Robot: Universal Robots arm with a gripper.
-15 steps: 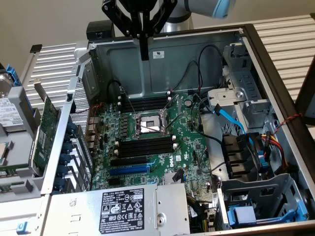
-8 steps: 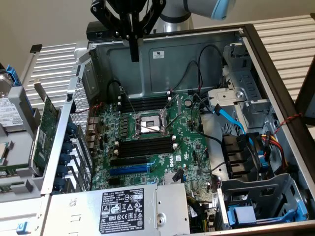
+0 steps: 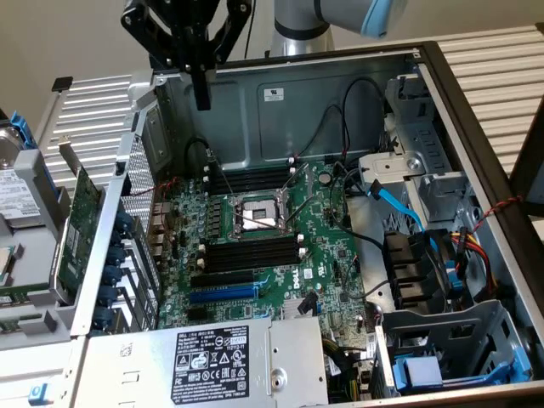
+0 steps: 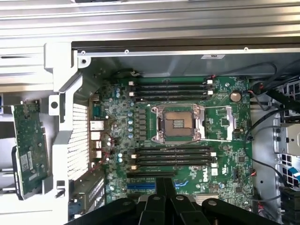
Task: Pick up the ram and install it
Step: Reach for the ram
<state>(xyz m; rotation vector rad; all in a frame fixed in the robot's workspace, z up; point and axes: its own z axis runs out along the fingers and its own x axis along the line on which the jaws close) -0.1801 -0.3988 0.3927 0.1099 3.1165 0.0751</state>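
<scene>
**Shut claw hangs over the open computer case**

The claw (image 3: 201,104) (image 4: 166,181) is shut, its dark fingers pressed together and pointing down, with nothing seen between them. It hangs from the arm (image 3: 340,15) above the far rim of the computer case (image 3: 340,93), toward the exterior view's left.

Below it, inside the case, lies the green motherboard (image 3: 327,255) with the processor socket (image 3: 259,212) in the middle. Black memory slots (image 3: 251,255) with white end clips run on both sides of the socket. None of them carries the ram.

A wide green expansion card (image 3: 81,221) stands outside the case at the exterior view's left, and a grey power supply (image 3: 212,357) with a black label sits at the near edge.

The case rests on a ribbed, pale metal surface (image 3: 493,59), whose ribs also show beyond the case in the wrist view. A plain beige wall (image 3: 51,34) closes the room behind.
</scene>
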